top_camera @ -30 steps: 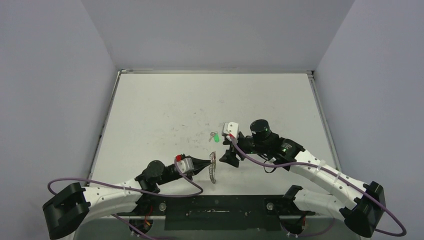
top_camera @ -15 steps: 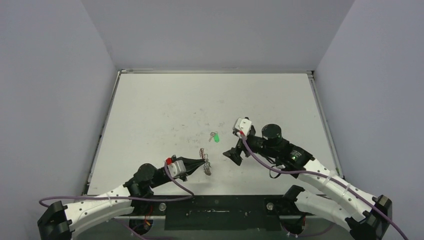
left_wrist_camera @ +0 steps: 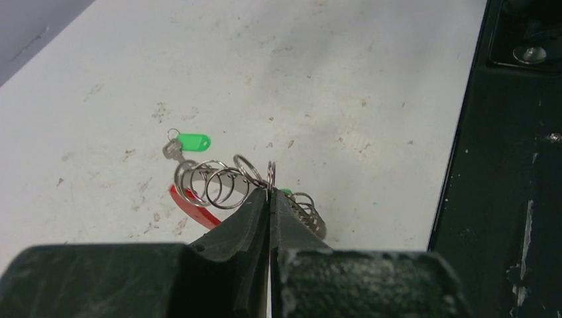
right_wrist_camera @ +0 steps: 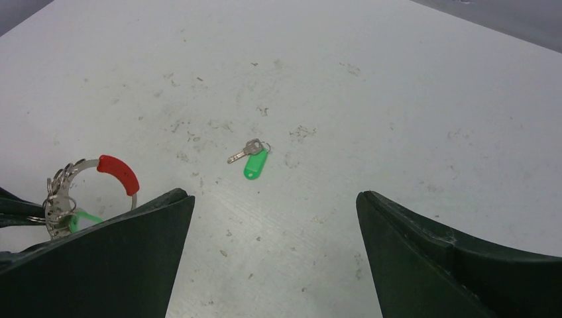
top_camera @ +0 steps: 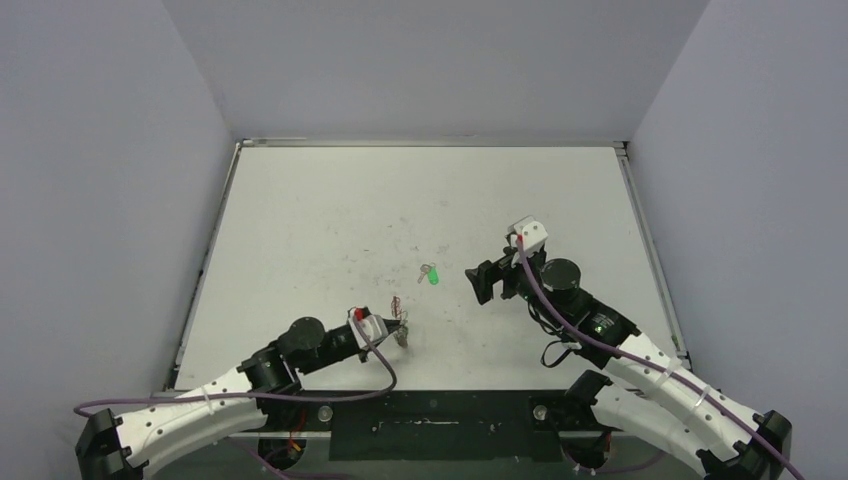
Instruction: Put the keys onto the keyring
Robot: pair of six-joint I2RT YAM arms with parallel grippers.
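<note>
The keys (top_camera: 430, 274), a small silver key on a bright green tag, lie flat mid-table, also seen as the keys (right_wrist_camera: 254, 161) and the keys (left_wrist_camera: 187, 142). My left gripper (top_camera: 401, 329) is shut on one wire loop of the keyring (left_wrist_camera: 219, 184), holding it near the table's front. The keyring (right_wrist_camera: 118, 173) shows its curved red segment and bunched silver loops, with a small green bit among them. My right gripper (right_wrist_camera: 273, 197) stands wide open and holds nothing, just right of the keys; in the top view the right gripper (top_camera: 484, 281) points at them.
The white table (top_camera: 330, 200) is scuffed with small dark marks. A black base plate (top_camera: 440, 420) runs along the near edge, close behind the left gripper. Grey walls enclose the table on three sides.
The right gripper opened fully and drew back to the right and farther up the table. The left gripper shifted slightly left with the keyring, which now hangs bunched.
</note>
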